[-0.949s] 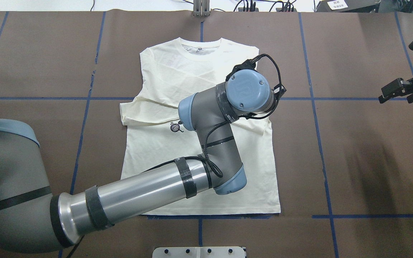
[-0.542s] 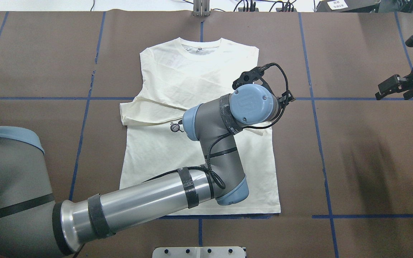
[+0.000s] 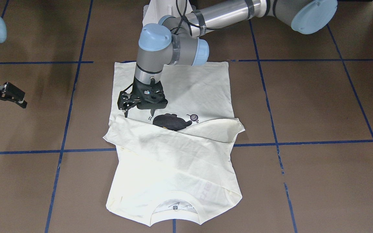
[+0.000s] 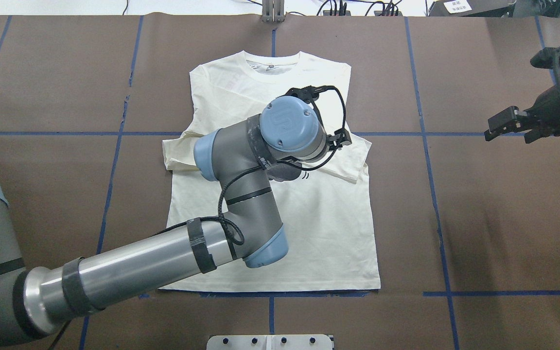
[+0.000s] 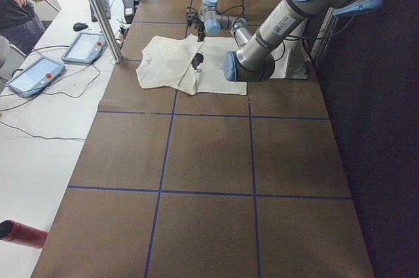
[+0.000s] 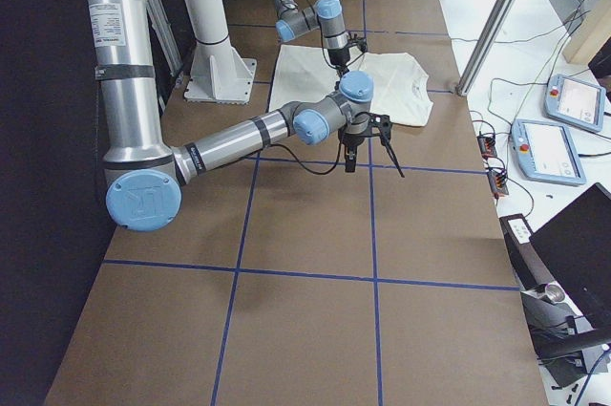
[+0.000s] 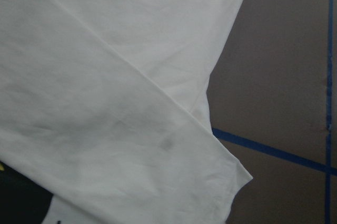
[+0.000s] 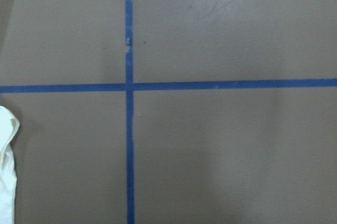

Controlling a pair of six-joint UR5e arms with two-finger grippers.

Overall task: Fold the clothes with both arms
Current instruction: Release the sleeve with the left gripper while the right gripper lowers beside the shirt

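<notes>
Overhead exterior: shirt (image 4: 319,233) on brown, perhaps paper-covered, blue-taped table (image 4: 42,73).

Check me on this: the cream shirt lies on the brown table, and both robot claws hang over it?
Not both. Only the left gripper hangs over the shirt; the right gripper is off to the side, over the brown table. The front-facing view shows it.

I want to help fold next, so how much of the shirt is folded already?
Done: both sleeves of the cream-white cat-print T-shirt lie folded across its body. In hand: nothing; the black left gripper hovers open above it, the black right gripper hangs open off to the side. Left: folding the body, lying full length.
</notes>
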